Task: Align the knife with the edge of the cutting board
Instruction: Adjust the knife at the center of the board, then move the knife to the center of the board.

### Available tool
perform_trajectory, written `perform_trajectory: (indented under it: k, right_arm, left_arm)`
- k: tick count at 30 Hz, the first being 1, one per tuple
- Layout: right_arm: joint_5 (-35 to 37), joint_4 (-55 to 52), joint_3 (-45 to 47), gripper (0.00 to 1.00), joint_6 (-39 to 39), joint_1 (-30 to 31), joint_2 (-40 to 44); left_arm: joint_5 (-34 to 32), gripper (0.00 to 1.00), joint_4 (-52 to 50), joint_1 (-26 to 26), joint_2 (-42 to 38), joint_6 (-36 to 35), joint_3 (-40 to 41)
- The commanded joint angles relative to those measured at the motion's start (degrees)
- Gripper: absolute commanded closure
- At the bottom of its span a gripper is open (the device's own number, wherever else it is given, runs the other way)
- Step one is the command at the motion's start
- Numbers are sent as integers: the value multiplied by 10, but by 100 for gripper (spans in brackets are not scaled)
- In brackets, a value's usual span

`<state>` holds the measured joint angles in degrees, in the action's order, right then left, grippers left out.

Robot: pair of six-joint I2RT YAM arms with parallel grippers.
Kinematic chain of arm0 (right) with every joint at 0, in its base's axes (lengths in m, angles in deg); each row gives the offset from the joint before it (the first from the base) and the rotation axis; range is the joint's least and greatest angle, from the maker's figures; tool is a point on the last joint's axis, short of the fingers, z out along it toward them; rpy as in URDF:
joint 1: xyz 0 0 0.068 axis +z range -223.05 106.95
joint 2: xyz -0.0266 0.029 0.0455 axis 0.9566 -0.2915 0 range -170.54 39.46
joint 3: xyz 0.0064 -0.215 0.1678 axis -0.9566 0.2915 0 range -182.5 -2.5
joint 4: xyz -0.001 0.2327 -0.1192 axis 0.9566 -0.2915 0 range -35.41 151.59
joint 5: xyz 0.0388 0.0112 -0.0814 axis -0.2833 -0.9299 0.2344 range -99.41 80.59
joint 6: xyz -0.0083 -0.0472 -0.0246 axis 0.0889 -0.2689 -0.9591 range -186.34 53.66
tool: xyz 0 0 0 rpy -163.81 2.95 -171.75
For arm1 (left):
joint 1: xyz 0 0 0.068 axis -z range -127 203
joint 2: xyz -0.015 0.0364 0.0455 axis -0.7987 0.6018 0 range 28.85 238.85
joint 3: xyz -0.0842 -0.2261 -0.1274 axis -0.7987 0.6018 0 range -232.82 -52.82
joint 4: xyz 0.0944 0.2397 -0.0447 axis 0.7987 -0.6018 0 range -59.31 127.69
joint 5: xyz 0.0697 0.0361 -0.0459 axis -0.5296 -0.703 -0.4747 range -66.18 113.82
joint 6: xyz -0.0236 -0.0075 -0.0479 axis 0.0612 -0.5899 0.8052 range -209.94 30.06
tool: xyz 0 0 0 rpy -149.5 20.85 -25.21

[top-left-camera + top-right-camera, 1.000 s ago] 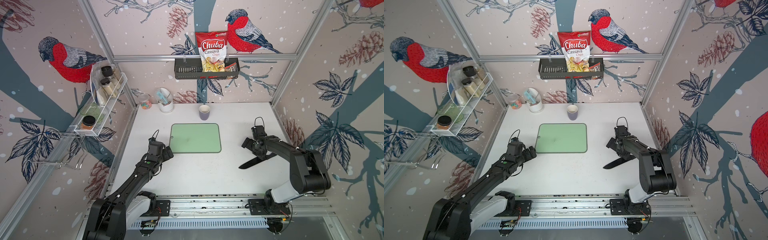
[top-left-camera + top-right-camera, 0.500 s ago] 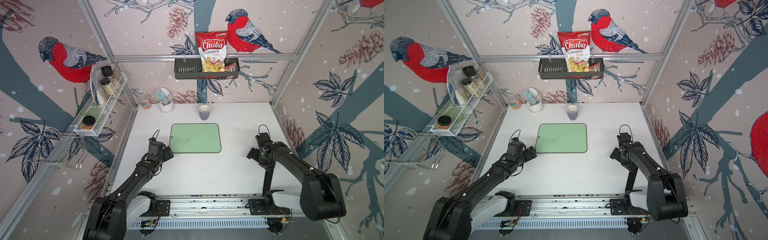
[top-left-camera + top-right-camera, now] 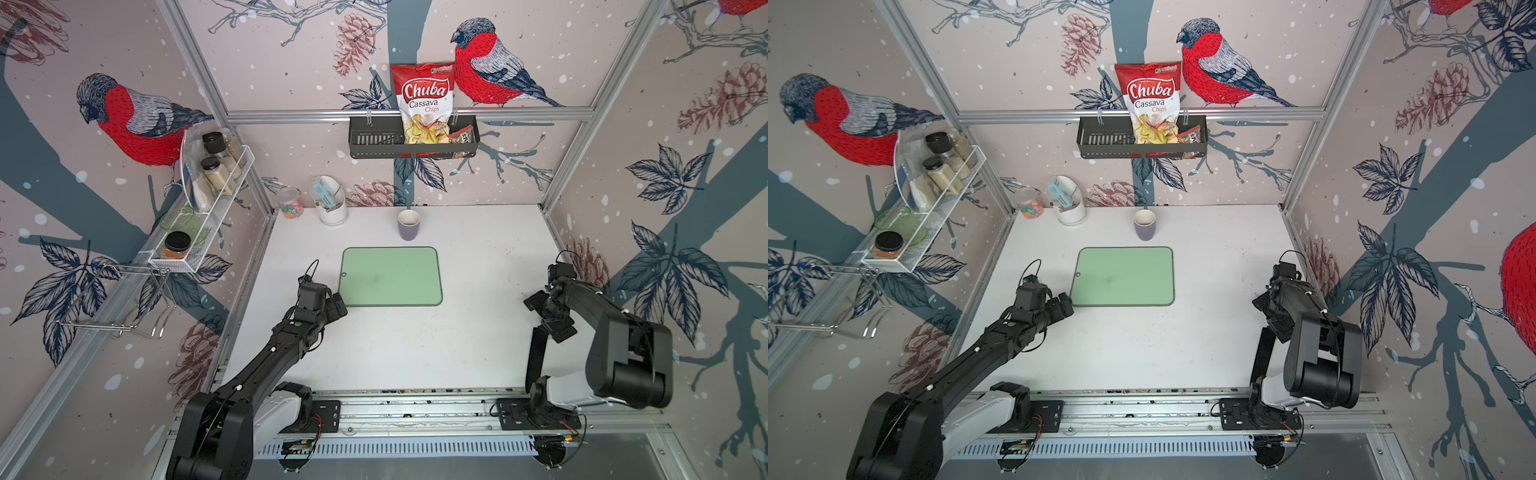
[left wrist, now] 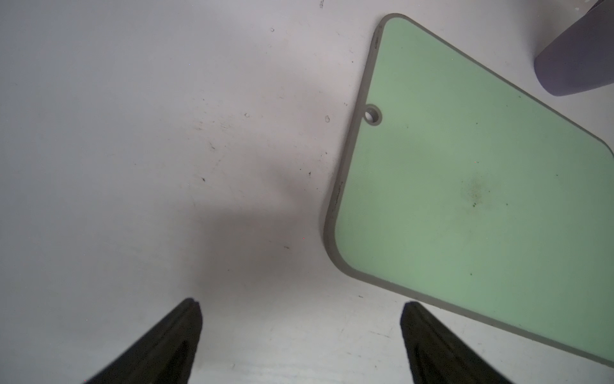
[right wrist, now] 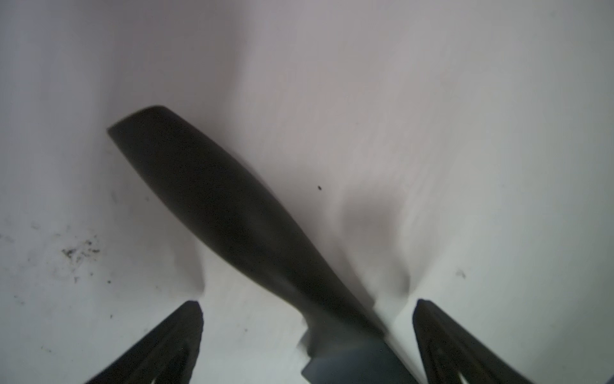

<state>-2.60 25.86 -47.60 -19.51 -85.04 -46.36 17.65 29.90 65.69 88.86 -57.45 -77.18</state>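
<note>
Lying flat, the knife (image 5: 216, 199) crosses between spread jaws of the right claw (image 5: 307, 303).

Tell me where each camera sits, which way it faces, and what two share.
Top views: high at the front, looking down toward the back wall at the table; left arm and right arm show.
Left wrist: on the left arm, looking past its open jaws at the cutting board and purple cup.
Right wrist: on the right arm, looking past its open jaws at the knife handle.
Shared: cutting board in both top views and left wrist; knife in both top views and right wrist.
</note>
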Motion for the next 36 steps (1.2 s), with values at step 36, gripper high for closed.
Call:
perform_trajectory:
  k: [36]
  right_arm:
    - [-138,15,-4,0,-82,358,-6]
  left_arm:
    - [-12,4,4,11,6,-10,-6]
